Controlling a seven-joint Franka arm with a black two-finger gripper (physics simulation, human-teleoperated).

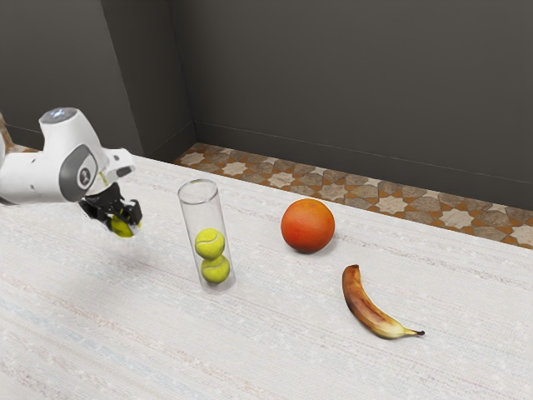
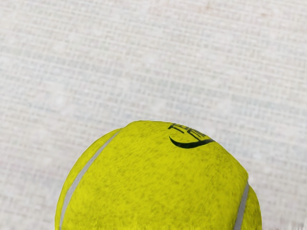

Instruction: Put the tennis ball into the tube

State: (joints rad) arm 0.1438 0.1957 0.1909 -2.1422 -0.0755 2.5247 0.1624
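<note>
Tennis ball [image 2: 158, 184], one: clasped in my gripper [image 1: 124, 222], to the exterior view's left of the upright tube [image 1: 202, 216], well apart.

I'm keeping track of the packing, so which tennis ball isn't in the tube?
The tennis ball held in the tool, beside the clear tube; the upper ball and lower ball sit stacked inside it.

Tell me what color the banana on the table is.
Mostly brown with darker patches, the banana turns yellow toward its stem end; best seen in the exterior view.
</note>
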